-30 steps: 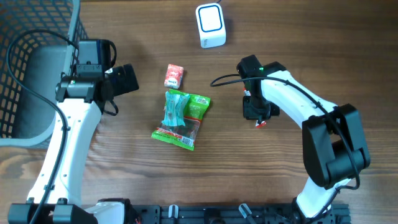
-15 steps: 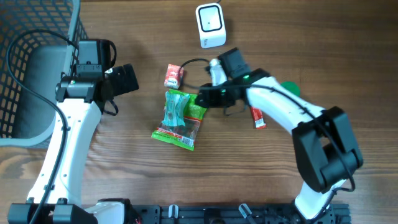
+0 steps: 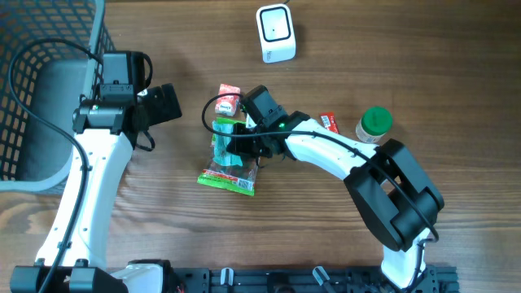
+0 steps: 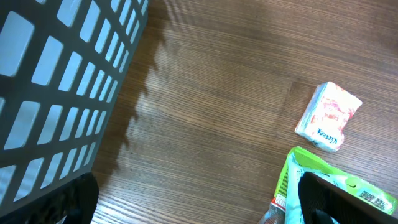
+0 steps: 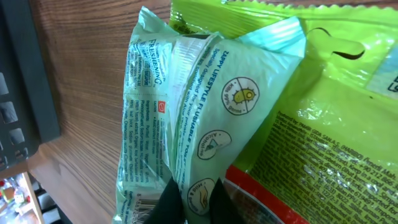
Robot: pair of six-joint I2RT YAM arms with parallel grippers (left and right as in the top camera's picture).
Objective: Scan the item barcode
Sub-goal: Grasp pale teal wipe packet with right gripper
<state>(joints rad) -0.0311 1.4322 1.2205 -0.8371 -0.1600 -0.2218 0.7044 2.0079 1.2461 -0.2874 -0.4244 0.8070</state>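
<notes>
Now the right gripper (image 5: 189, 200) is pinching the pale green packet (image 5: 186, 112) by its edge, jaws closed, with the scanner (image 3: 275, 32) lying well up-table.

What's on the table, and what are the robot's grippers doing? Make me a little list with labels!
right gripper: shut, pinching the teal packet
teal packet: on top of the green bag
left gripper: open, holding nothing, near the basket
scanner: white, at the far side of the table
also there: small red-and-white packet, green-capped bottle, red sachet
</notes>
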